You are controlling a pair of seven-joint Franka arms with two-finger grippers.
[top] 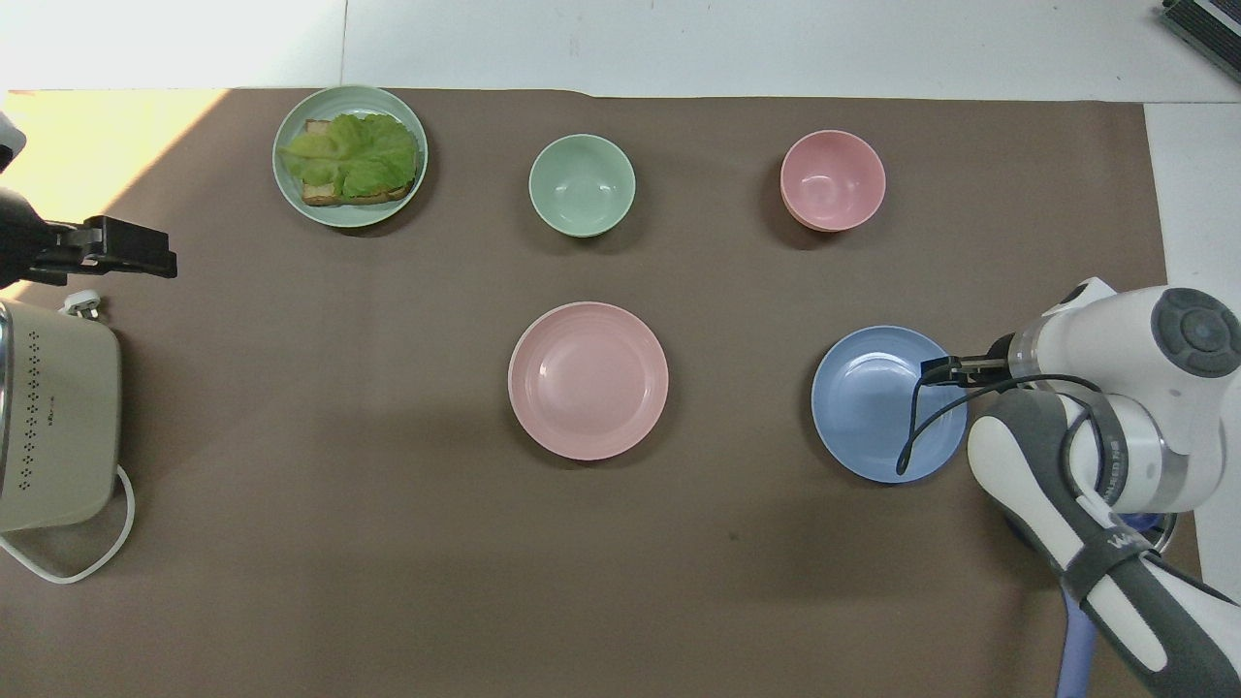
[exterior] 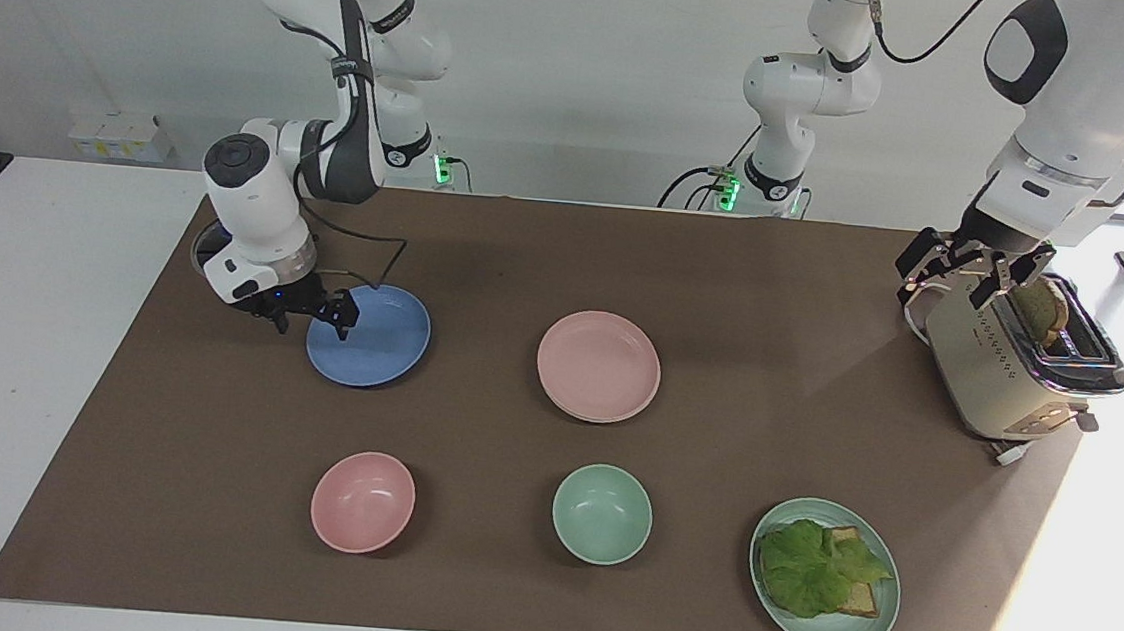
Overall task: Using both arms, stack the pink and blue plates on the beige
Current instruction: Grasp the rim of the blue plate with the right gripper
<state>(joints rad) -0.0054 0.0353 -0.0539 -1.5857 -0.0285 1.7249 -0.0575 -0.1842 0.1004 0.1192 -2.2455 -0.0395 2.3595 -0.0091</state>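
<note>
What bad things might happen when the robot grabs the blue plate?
The right gripper, open, is at the blue plate's rim nearest the right arm's end. It grips only the edge, so the flat plate might slip or tip. The dark pot sits close beside that arm and might get bumped. No beige plate shows.

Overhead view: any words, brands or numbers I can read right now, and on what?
None reads whole.
Small pale print on the right arm's grey jointed link: too blurred to read.
Pale letters on its black band: cut off, unreadable.
Cream-coloured metal toaster: dots and a small dark word, too blurred to read.
</note>
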